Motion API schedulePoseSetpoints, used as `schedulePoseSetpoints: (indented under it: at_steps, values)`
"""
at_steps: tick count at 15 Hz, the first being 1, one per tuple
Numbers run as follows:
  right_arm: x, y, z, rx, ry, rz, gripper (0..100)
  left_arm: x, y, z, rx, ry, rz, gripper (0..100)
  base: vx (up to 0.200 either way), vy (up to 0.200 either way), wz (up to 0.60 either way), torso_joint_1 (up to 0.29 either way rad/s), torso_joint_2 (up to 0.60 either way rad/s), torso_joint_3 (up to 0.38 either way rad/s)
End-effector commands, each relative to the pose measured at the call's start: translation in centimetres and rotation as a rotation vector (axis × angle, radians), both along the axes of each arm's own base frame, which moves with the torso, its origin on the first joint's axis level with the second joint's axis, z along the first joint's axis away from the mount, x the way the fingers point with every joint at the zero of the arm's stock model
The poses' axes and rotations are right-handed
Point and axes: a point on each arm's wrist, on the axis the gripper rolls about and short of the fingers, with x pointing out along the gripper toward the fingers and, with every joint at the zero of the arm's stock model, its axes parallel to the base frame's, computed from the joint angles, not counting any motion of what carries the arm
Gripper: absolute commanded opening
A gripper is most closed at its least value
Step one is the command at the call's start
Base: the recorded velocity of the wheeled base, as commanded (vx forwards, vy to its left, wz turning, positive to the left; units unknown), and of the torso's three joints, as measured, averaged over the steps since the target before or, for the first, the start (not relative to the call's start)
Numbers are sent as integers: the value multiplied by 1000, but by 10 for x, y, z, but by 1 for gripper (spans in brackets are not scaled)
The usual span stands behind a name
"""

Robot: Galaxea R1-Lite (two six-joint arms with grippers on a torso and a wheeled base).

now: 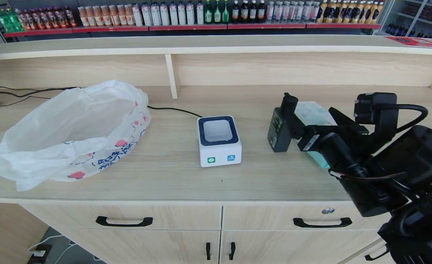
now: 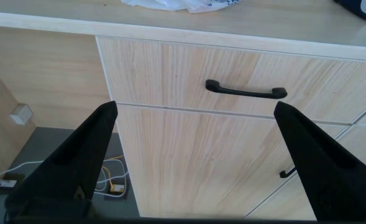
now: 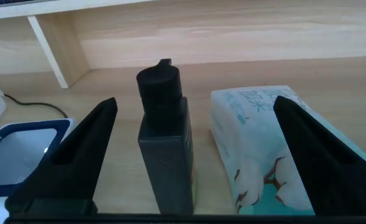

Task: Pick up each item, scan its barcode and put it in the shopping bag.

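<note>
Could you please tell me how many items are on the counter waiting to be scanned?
2. The dark bottle stands upright right of the scanner; the tissue pack lies beside it, farther right, partly hidden by the right arm. Others may be hidden behind it.

Pale wood counter with drawers beneath; red shelves of bottles behind.

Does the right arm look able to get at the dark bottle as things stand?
Probably yes: the open right end effector faces the dark bottle with nothing between, though the tissue pack close beside it may crowd one finger.
</note>
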Motion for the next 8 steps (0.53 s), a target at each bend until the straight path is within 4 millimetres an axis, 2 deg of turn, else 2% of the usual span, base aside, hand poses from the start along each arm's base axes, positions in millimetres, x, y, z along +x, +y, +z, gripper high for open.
schedulePoseSetpoints:
  at_steps: [1,4,8]
  values:
    - [9,9,-7,-6,10,11,100,0,0,0,-1,-1,0,100,0,0,0,0,0,0]
    - [8,29,-10,-11,12,63,100,0,0,0,-1,-1,0,100,0,0,0,0,0,0]
    - [15,34,-17,-15,27,65,100,0,0,0,-1,-1,0,100,0,0,0,0,0,0]
